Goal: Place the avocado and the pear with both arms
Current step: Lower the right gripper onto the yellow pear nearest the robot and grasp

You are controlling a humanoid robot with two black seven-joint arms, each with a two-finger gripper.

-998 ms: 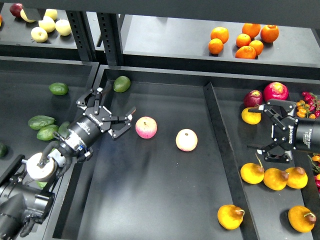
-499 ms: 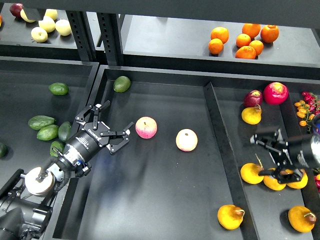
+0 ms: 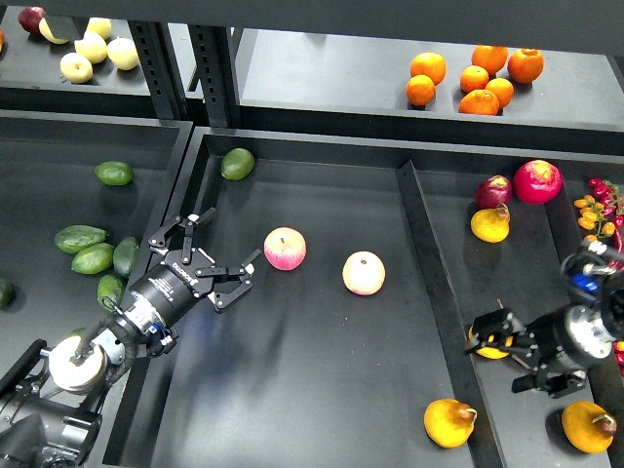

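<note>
Several elongated dark-green avocados lie in the left tray; the one with a tapered end [image 3: 78,237] sits beside two more [image 3: 94,258]. My left gripper [image 3: 220,246] is open and empty over the middle tray, right of them and left of a pink-and-yellow apple [image 3: 285,248]. Orange-yellow pears lie at the right: one at the back [image 3: 490,223], one against the divider [image 3: 449,422], one at the front right [image 3: 589,426]. My right gripper [image 3: 509,349] is open, low over a row of pears that it mostly hides; a yellow edge [image 3: 476,342] shows at its fingers.
A second apple [image 3: 363,272] lies mid-tray. Rounder green avocados lie in the middle tray's back corner [image 3: 237,163] and the left tray [image 3: 114,173]. Red fruits [image 3: 538,180] sit at the back right. Oranges [image 3: 476,78] and pale fruit [image 3: 93,49] are on the shelf. A raised divider [image 3: 434,292] separates the trays.
My right gripper has moved down and toward me, from beside the back pear to over the row of pears, now mostly hidden. My left gripper has drawn back slightly toward the lower left.
</note>
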